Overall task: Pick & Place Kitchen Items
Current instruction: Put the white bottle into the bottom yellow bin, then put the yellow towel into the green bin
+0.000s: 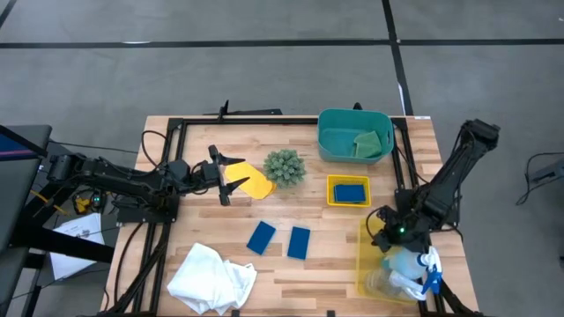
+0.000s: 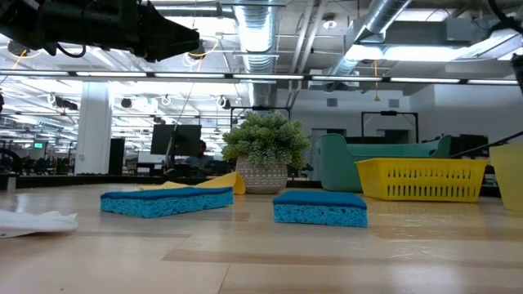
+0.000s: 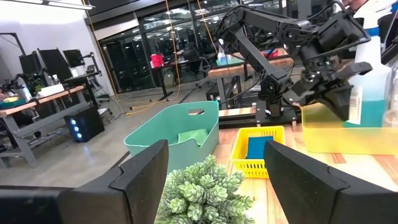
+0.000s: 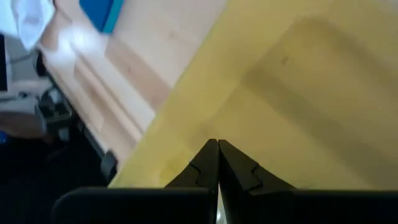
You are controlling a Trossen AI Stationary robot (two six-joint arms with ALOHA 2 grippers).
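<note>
Two blue sponges (image 1: 279, 239) lay loose on tabletop (image 1: 335, 264): light, squashy; I'd pinch across short sides. Left pincer (image 1: 231, 177) released, right pincer (image 1: 384, 231) clenched empty

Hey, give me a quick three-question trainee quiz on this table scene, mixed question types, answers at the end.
1. True or false: the left gripper is open above the yellow cloth.
2. How many blue sponges lie loose on the bare table?
3. What sits in the teal bin? A) white cloth B) green cloth C) spray bottle

Key: 1 true; 2 two; 3 B, the green cloth.
</note>
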